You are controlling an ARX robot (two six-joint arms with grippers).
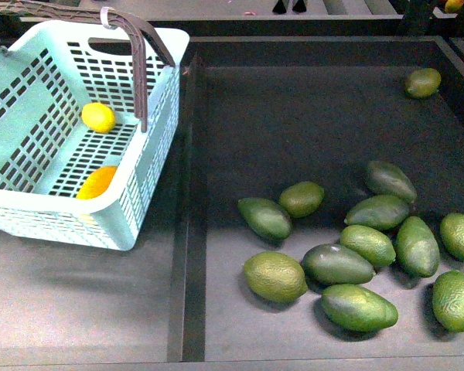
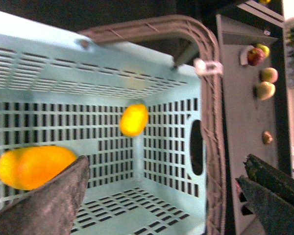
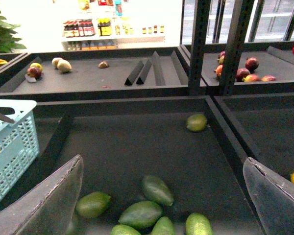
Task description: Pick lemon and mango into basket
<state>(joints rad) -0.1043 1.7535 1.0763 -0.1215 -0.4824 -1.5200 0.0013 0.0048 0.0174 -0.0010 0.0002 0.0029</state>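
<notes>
Basket (image 1: pixel 151 209): light teal, slotted, on the desk at the left of the front view, beside the dark tray (image 1: pixel 448 100); brown handle (image 1: pixel 139 69) swung across the opening.

Lemon (image 1: pixel 98 117): small, yellow, on the basket floor toward the far wall; also in the left wrist view (image 2: pixel 134 119), lying in a corner.

Mango (image 1: pixel 97 182): orange-yellow, inside the basket against the near wall, partly hidden by the rim; in the left wrist view (image 2: pixel 34 166) apart from the lemon, partly behind one finger.

Green fruits (image 1: pixel 336 264): a loose cluster in the near part of the tray, one more alone at the far corner (image 1: pixel 422 82); not task items.

Left hand (image 2: pixel 166 196): held back on the near side of the basket, fingers spread wide, nothing between them.

Right hand (image 3: pixel 161 196): held back at the near side of the tray, looking over the green fruits, fingers spread wide, nothing held.

Step in hand, as judged: both fruits already in the basket; placing appears done.

Next move, as judged: keep the left hand back, clear of rim and handle, without nudging the basket; no further pick needed.
</notes>
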